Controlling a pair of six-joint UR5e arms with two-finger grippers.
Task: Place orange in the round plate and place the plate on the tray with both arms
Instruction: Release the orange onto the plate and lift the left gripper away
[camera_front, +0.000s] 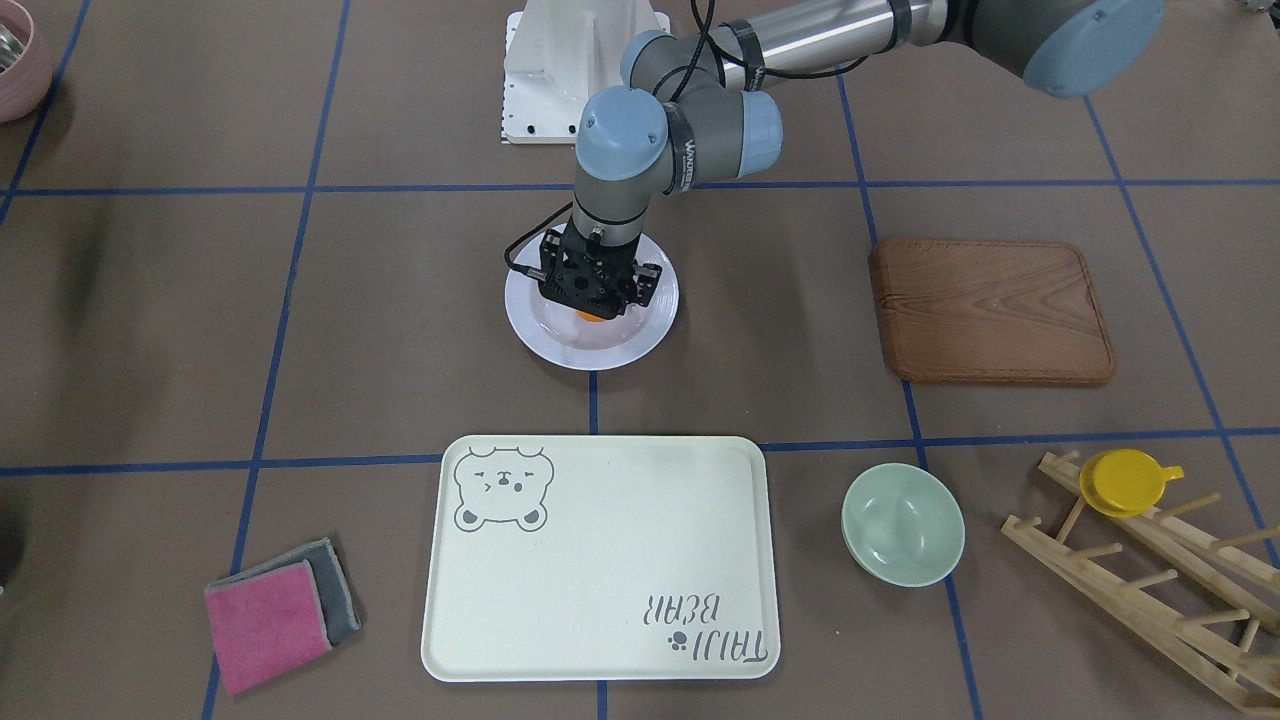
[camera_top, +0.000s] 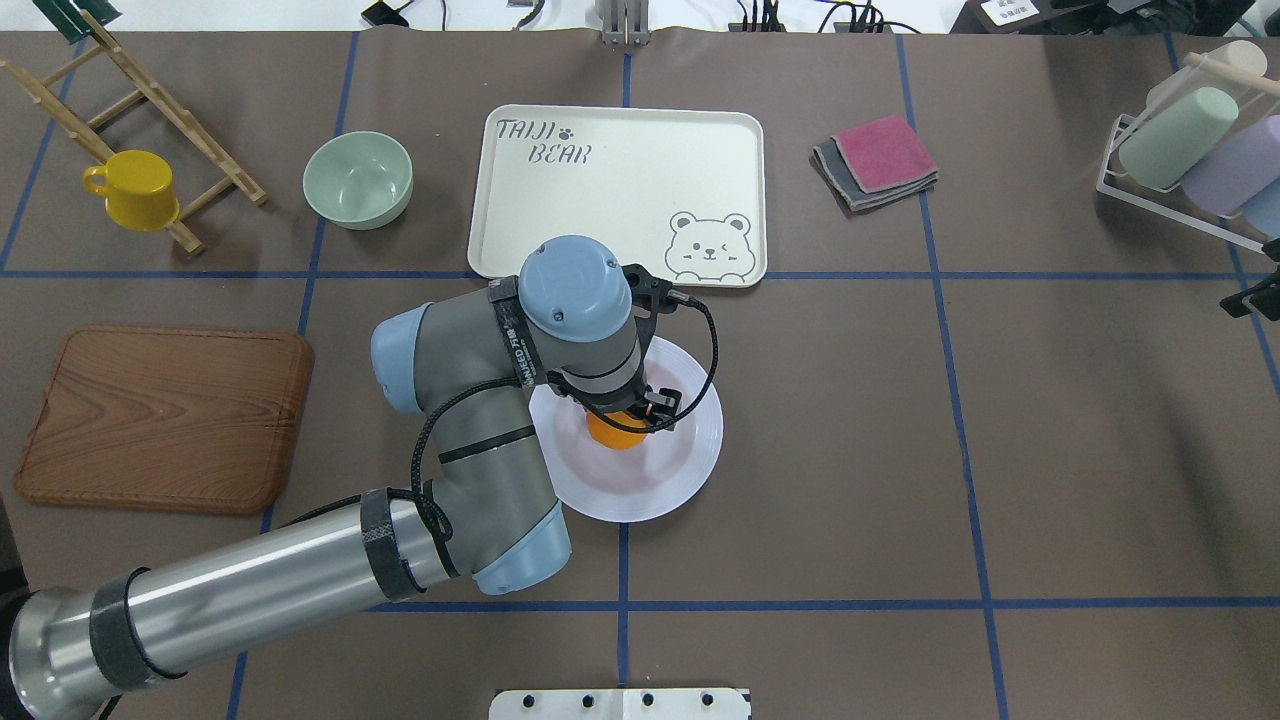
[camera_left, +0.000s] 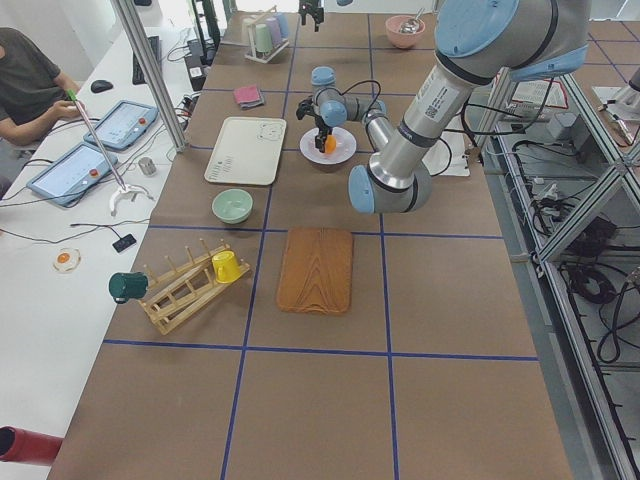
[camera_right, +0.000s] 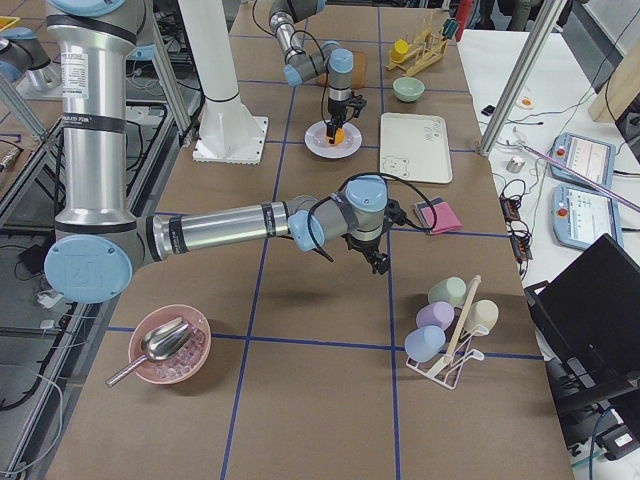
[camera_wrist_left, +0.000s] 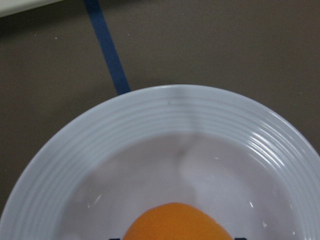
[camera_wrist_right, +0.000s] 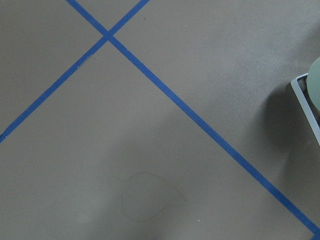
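The orange (camera_top: 613, 430) hangs low over the sunken centre of the round white plate (camera_top: 690, 455), at mid-table. My left gripper (camera_front: 592, 312) points straight down and is shut on the orange. In the left wrist view the orange (camera_wrist_left: 177, 222) fills the bottom edge between two dark fingertips, with the plate's ribbed rim (camera_wrist_left: 165, 107) beyond it. The cream tray (camera_top: 600, 200) with the bear drawing lies bare just past the plate. My right gripper (camera_right: 378, 262) hovers over bare table far to the right; it is open.
A wooden board (camera_top: 160, 415), a pale green bowl (camera_top: 358, 178) and a yellow cup (camera_top: 130, 188) on a wooden rack sit on the left. Folded cloths (camera_top: 875, 160) and a cup rack (camera_top: 1190, 150) sit on the right. A person (camera_left: 25, 75) sits beside the table.
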